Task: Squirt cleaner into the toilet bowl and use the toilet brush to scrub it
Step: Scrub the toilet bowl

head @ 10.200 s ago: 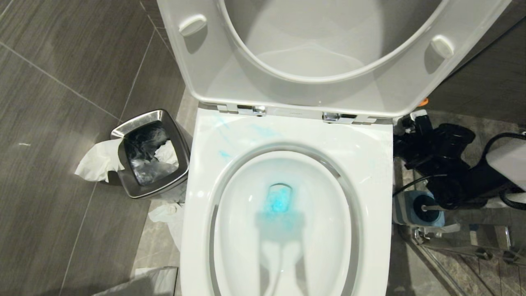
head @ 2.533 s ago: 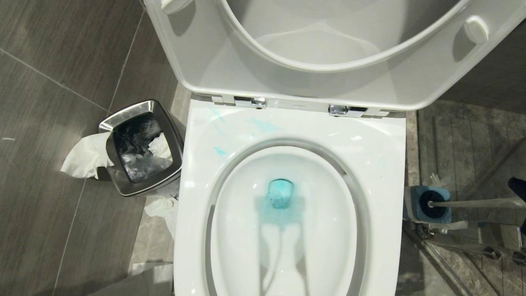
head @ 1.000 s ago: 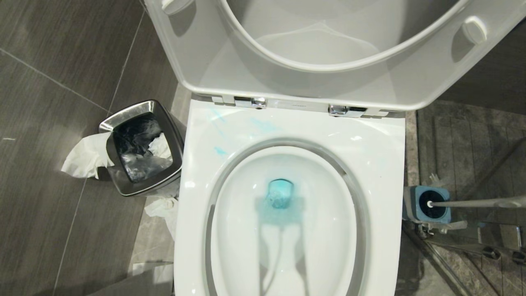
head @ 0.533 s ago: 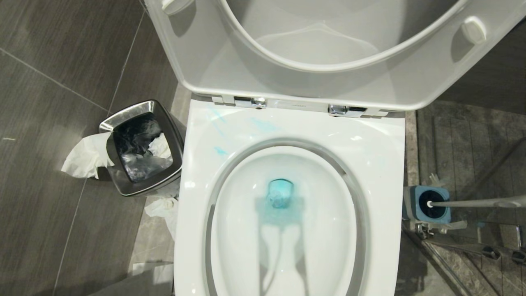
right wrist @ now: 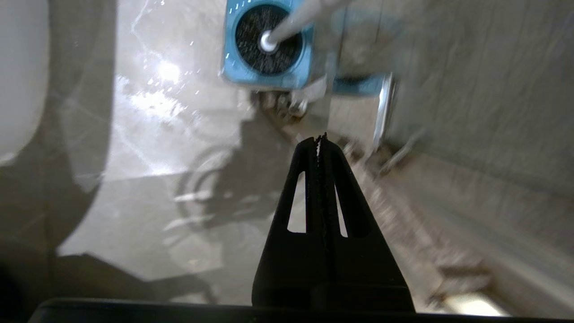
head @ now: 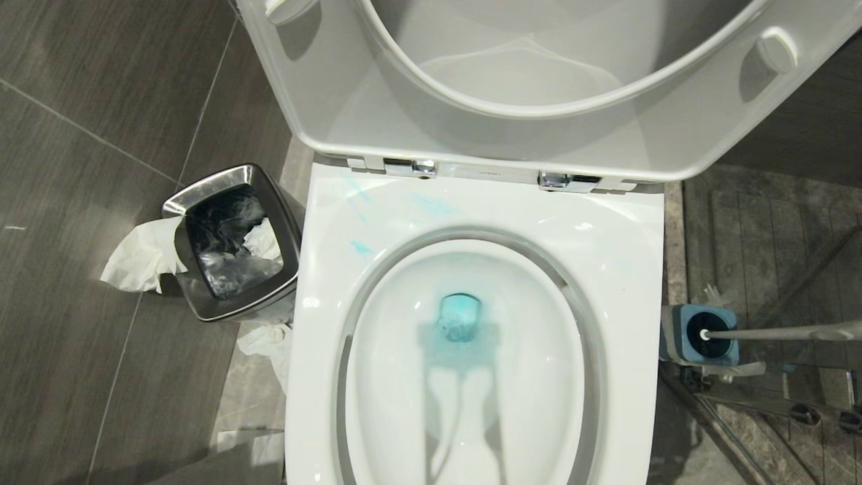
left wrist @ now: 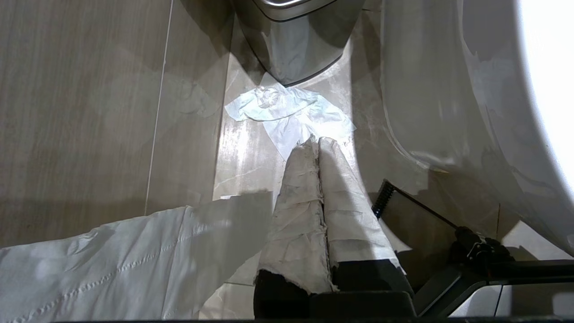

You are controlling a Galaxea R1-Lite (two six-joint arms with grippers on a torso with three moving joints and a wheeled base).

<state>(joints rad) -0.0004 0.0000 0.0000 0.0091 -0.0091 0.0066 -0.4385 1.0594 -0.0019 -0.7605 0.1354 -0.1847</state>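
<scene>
The white toilet bowl fills the middle of the head view, with its seat and lid raised. Turquoise cleaner tints the water, and thin smears of it lie on the rim. The toilet brush stands to the right of the bowl, its black bristle head down in a blue holder. Neither arm shows in the head view. My right gripper is shut and empty, above the floor and short of the holder. My left gripper, its fingers wrapped in white paper, is shut and empty beside the bowl's outer wall.
A steel-rimmed waste bin with a black liner stands left of the bowl. Crumpled tissue hangs beside it and more tissue lies on the floor. A metal rail runs along the floor past the holder.
Over the last second nothing differs in the head view. Ten seconds ago my right arm stood by the brush holder; it has since left the view, and the camera has shifted.
</scene>
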